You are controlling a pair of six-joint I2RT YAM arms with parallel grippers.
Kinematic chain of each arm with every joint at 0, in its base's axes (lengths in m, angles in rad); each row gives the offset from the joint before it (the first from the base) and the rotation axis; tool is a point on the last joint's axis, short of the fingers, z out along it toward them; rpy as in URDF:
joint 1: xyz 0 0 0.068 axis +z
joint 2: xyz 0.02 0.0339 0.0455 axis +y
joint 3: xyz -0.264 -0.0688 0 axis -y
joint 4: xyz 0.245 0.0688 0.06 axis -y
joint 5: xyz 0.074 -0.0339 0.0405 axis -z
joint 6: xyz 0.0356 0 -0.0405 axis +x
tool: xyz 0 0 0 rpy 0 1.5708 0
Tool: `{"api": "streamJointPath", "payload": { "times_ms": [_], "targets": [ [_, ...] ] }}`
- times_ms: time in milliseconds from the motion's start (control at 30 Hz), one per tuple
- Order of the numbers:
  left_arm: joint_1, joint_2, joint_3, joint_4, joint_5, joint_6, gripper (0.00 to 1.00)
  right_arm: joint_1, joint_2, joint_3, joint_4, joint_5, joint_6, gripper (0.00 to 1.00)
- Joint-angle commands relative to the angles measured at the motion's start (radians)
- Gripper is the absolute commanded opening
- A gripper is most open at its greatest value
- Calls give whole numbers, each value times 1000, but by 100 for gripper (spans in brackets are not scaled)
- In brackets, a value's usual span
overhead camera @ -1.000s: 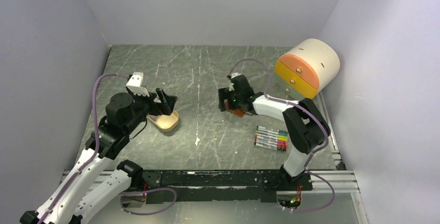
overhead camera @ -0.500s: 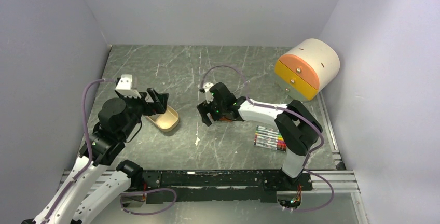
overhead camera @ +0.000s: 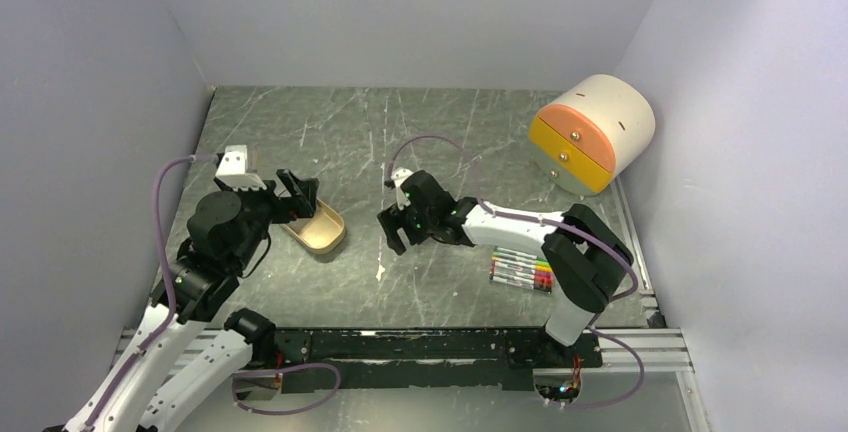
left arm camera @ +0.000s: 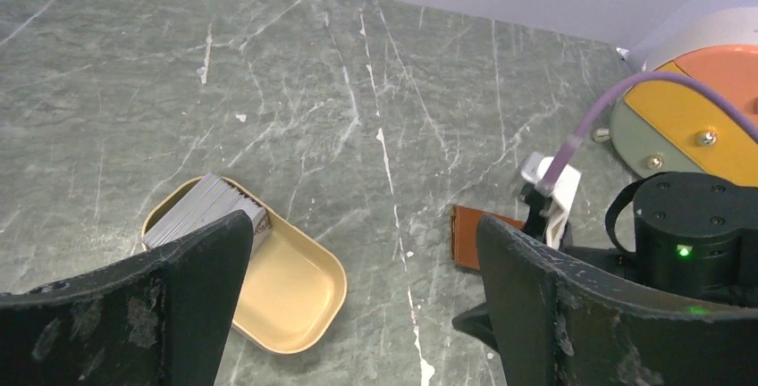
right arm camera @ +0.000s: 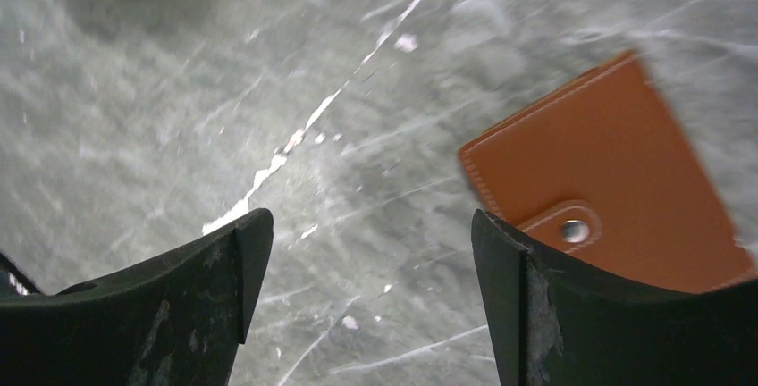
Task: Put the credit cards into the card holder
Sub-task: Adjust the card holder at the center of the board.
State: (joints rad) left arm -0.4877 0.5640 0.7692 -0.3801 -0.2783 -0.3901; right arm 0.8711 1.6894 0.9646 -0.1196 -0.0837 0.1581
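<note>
The credit cards are a grey-white stack standing at the far left end of a tan tray. My left gripper hovers open above and just behind that tray, with nothing between its fingers. The card holder is a brown leather wallet lying folded on the table, snap button up. My right gripper is open low over bare table just left of it, and its right finger covers the wallet's near edge. In the left wrist view the card holder shows as a brown corner beside the right arm.
A row of coloured pens lies to the right of the right gripper. A cream drum with orange and yellow drawer fronts stands at the back right. Grey walls close in the table on three sides.
My right gripper has swung left and nearer, and the card holder now lies by its right finger. My left gripper has pulled back a little to the left of the tray.
</note>
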Motion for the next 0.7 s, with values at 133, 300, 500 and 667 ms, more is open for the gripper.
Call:
{"api": "streamJointPath", "payload": {
  "times_ms": [133,300,500,667],
  "targets": [
    [8,-14,-9,-4,-25,-10,100,-113,23,92,83,159,157,90],
    [8,-15,-12,2,4,-2,100,-150,105,164,89,167,159,90],
    [7,-8,-2,-7,12,9,100,-170,197,202,97,94,142,89],
    [8,0,2,-8,53,13,100,-164,201,176,120,26,122,89]
  ]
}}
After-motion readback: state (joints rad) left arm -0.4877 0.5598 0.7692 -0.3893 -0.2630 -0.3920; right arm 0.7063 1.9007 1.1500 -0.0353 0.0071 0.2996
